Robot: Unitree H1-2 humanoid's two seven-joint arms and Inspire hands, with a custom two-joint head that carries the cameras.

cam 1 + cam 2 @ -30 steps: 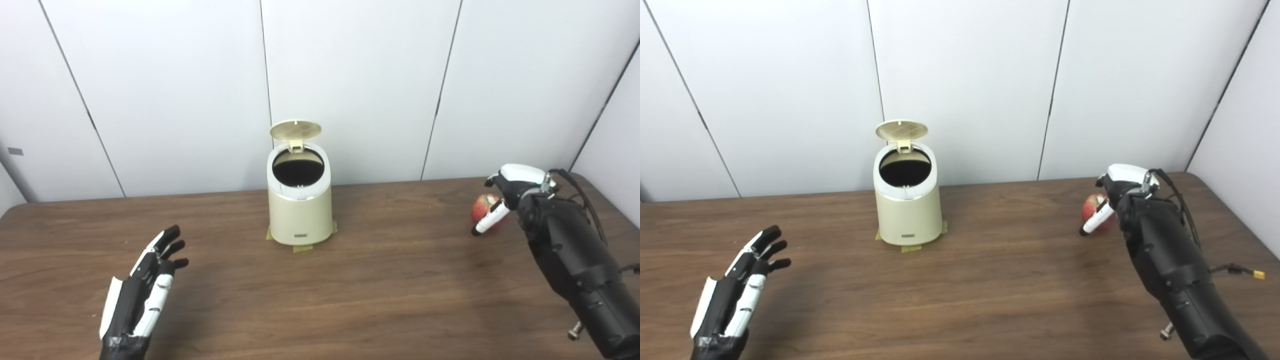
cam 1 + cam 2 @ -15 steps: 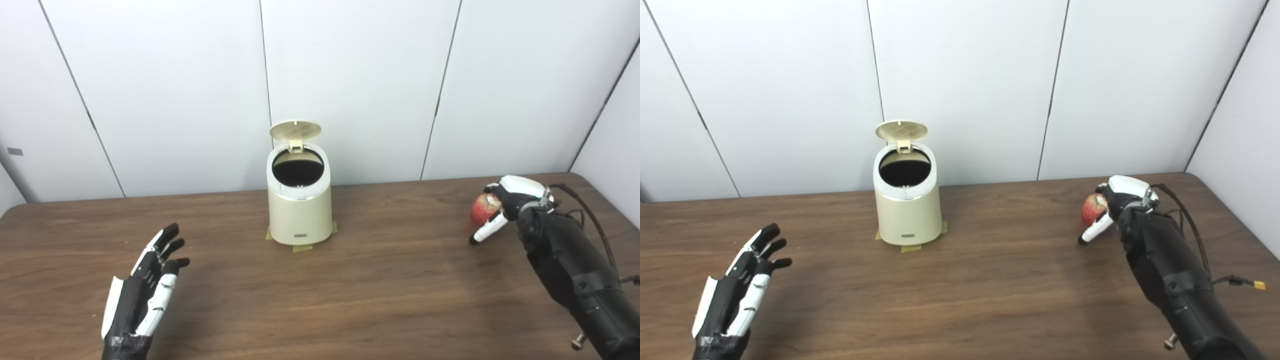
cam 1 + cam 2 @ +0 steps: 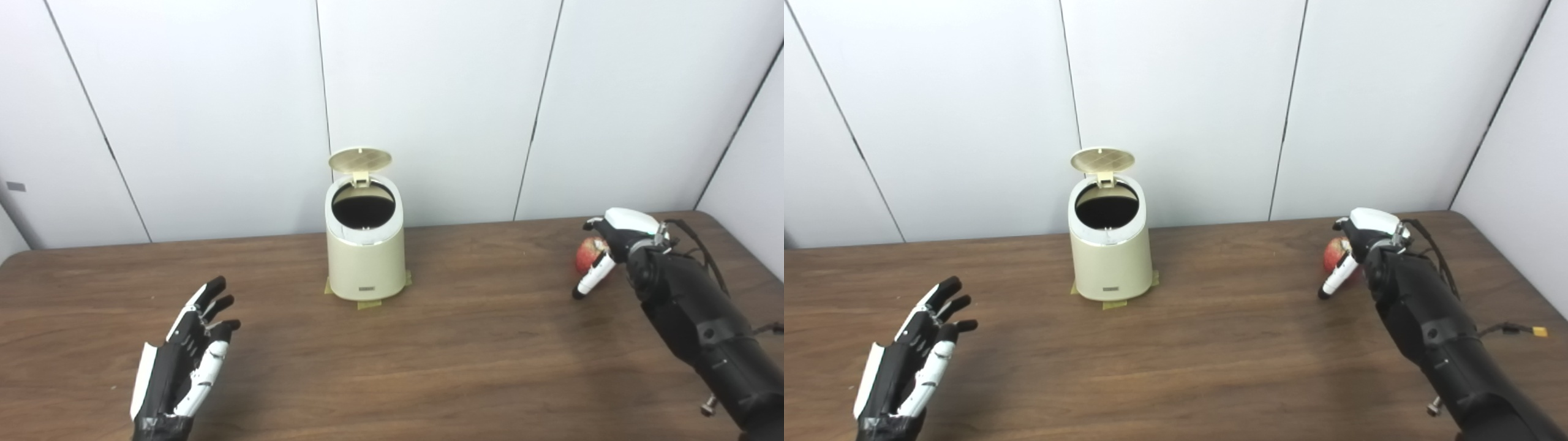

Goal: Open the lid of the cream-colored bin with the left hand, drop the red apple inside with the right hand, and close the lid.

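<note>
Standing open at the back middle of the table [image 3: 429, 343], the cream-colored bin [image 3: 365, 257] shows its lid [image 3: 360, 159] tipped up on its hinge and the dark round mouth exposed, so the first step of the task can be judged as done. Strips of tape [image 3: 369, 302] are seen under the bin's base. The left hand [image 3: 184, 361] is held low over the near left part of the table, well apart from the bin, with its fingers [image 3: 211, 300] spread and nothing held.

The red apple [image 3: 589, 254] is seen on the far right of the table, well apart from the bin. The right hand [image 3: 612, 242] is placed against and partly over it, one white finger extended down past its near side. Whether the fingers are already clamped on the apple cannot be told from either view, since the far side of the fruit is hidden by the hand; whether the apple rests on the table or is just lifted is likewise unclear.

The step in hand is judged to be the grasping of the apple. Left to be done: the apple must be secured, carried across to the bin's mouth and released inside, and the lid must then be closed.
</note>
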